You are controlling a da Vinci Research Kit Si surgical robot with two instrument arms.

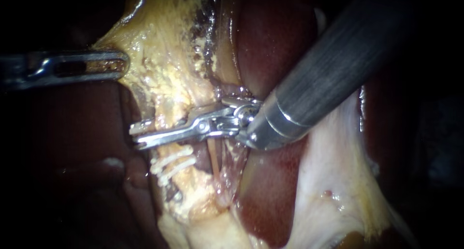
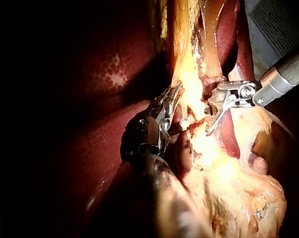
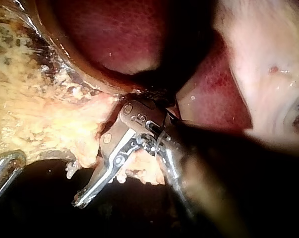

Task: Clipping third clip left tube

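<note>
Closing the right instrument's [image 1: 137,136] narrowly parted jaws astride the left tube [image 1: 191,188] could crowd the clips [image 1: 171,163] just beside them.

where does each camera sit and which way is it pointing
Endoscope view: close to the tissue, facing the tube beside the liver; left instrument enters from the left, right instrument from the upper right.
Left wrist view: on the left arm, looking along its own instrument to the yellow tissue, the right instrument beyond it.
Right wrist view: on the right arm, looking along its own instrument.
Shared: all three views show the right instrument against yellow tissue.
</note>
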